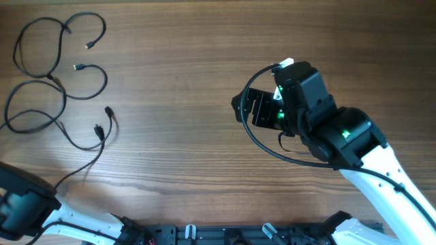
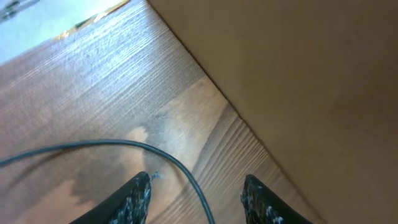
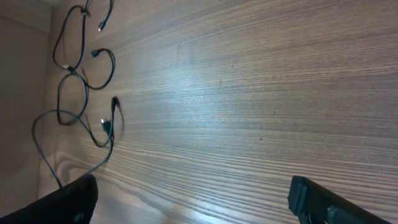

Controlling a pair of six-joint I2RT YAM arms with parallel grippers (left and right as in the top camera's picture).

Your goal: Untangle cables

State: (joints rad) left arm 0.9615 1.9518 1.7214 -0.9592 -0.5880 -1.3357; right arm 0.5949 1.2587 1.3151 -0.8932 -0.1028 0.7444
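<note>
Cables point(image 1: 54, 78) lie looped together at the far left of the table point(image 1: 204, 54). My left gripper point(image 2: 196, 186) is open, one cable on the table below its jaws. My right gripper point(image 3: 193, 199) is open, empty, well apart. Between grabs, I think; next, pinch one end and pull it free.

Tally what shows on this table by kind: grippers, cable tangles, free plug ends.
Grippers: 2, the left gripper and the right gripper
Tangles of cables: 1; the separate cords cannot be counted
Free plug ends: 4
Total: 7
</note>
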